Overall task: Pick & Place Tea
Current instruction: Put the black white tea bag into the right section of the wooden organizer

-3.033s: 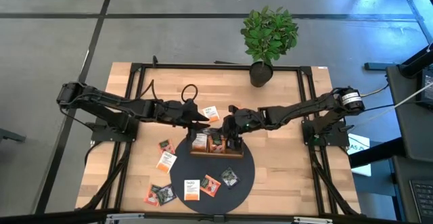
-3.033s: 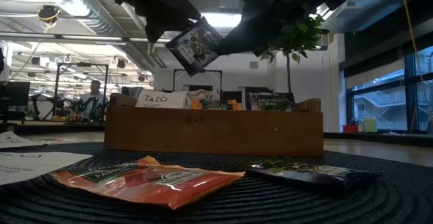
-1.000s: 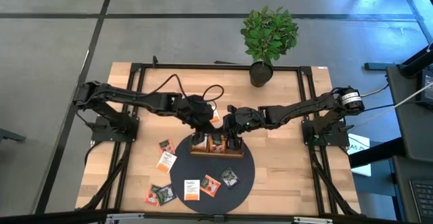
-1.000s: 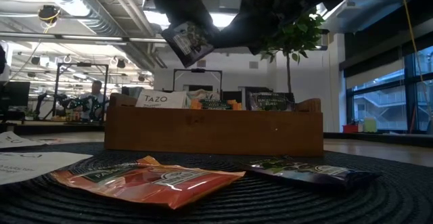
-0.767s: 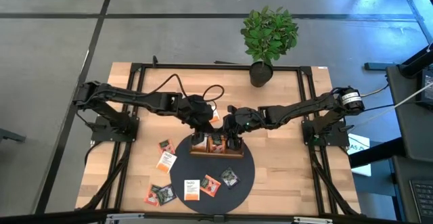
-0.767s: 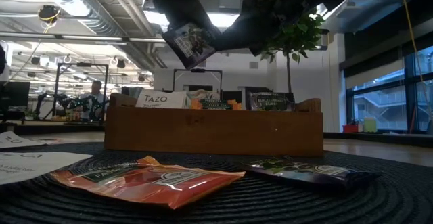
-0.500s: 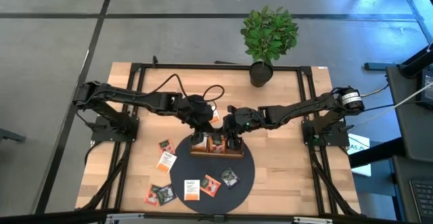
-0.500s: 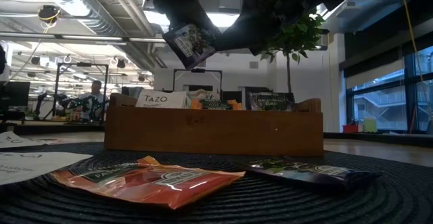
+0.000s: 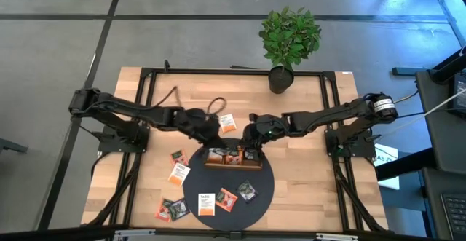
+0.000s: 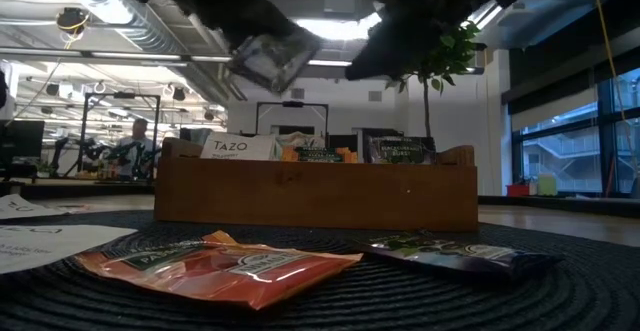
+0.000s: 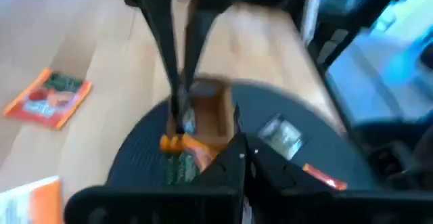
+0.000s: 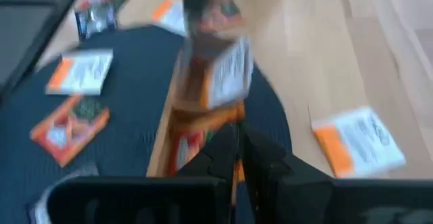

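1. Low view, nearest the camera: an orange packet point(image 10: 215, 266) and a dark packet point(image 10: 455, 256) lie flat on a black round mat point(image 10: 330, 306). Neither has moved over the last few seconds.

2. Just behind them stands the wooden tray point(image 10: 315, 196), with several tea packets upright inside it. One of them is a white packet marked TAZO. The tray's contents look the same as a moment ago.

3. Above the tray's left end, a dark tea packet point(image 10: 268, 59) hangs in the air, tilted and blurred by motion. A second ago it sat a little further right, between the two arms. It has now swung left and slightly up.

4. The left fingers point(image 9: 216, 130) are pinched fully closed on that packet, having narrowed within the last second. From above, the left arm has pulled back toward its own side.

5. The right arm point(image 9: 306, 121) ends over the tray's right half, apart from the packet. Its grip is closed.

6. This looks like a handover just finished: the packet now rides with the left arm alone. It is not yet in any compartment, so placing it is the likely next step.

7. Around the mat's left and front, more loose packets point(image 9: 178, 172) wait on the wooden worktop point(image 9: 306, 190), so much of the task remains.

8. Farthest back, a potted plant point(image 9: 290, 37) stands at the worktop's far edge.
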You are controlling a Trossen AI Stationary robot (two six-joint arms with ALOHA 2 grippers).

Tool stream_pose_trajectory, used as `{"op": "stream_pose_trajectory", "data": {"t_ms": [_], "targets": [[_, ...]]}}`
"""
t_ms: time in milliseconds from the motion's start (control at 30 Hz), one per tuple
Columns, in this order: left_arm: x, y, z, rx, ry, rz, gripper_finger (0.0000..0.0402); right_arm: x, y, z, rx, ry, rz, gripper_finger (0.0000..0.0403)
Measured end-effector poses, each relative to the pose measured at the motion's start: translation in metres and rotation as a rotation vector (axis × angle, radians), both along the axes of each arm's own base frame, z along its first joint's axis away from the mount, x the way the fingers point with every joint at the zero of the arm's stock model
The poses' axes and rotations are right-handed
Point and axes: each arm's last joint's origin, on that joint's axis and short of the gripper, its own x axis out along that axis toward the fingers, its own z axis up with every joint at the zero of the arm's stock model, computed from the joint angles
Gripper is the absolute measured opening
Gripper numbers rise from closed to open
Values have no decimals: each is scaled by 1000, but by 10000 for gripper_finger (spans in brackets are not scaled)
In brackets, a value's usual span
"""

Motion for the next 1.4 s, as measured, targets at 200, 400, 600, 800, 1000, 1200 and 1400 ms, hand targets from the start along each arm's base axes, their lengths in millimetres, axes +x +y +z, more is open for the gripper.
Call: {"op": "stream_pose_trajectory", "data": {"t_ms": [200,400,600,800,1000,1200,1400], "targets": [[-17,-3,-15,3,-290,92,3,-6,4,7,13,1,-6,32],[-18,-6,-24,67,-416,132,3,-23,18,19,-51,19,-63,32],[-18,-7,-21,144,-515,116,3,-53,44,25,-160,-29,-158,32],[-9,-6,-23,167,-599,123,3,-96,52,16,-98,-171,-126,32],[28,-4,-32,173,-612,108,3,-115,45,18,-47,-322,-124,32],[69,-2,-43,177,-590,104,3,-118,44,18,-39,-340,-120,32],[87,-2,-59,142,-545,104,3,-118,44,15,-106,-317,-77,32]]}}
